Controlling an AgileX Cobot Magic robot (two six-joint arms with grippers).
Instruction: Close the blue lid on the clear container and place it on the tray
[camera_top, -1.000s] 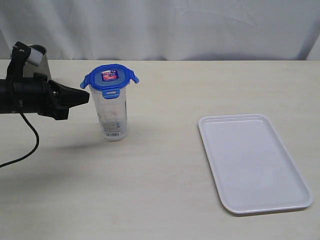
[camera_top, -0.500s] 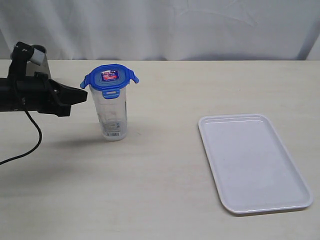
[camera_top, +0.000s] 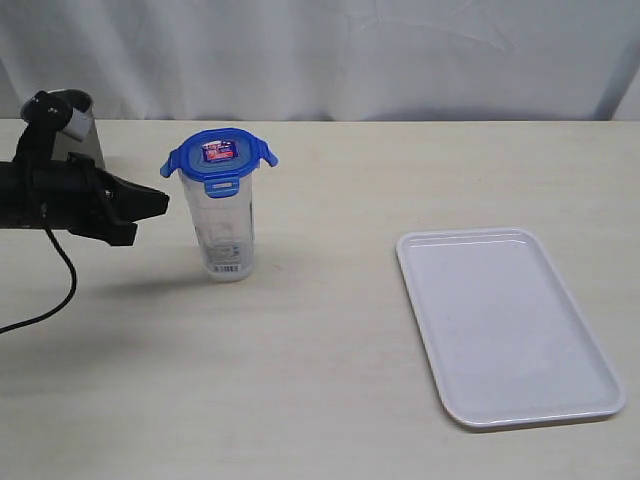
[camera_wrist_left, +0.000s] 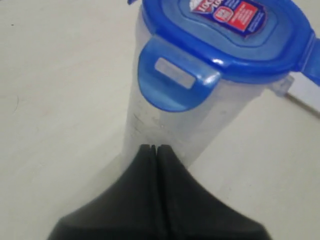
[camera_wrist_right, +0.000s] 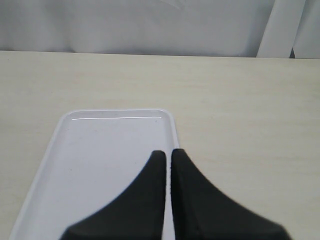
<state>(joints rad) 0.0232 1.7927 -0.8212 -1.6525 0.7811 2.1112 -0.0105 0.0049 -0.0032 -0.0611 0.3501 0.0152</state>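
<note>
The left hand (camera_top: 160, 203), shut and empty, is hovering just beside the clear container (camera_top: 226, 230) standing on the desk (camera_top: 330, 380) well apart from the tray (camera_top: 510, 330), its blue lid (camera_top: 220, 155) sitting on top with side flaps likely needing pressing down next.

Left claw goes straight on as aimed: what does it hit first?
Most likely the clear container, on its side wall under the blue lid. The shut left claw aims there, not touching; depth uncertain.

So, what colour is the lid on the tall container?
The lid is bright blue; the left wrist view shows it best.
</note>
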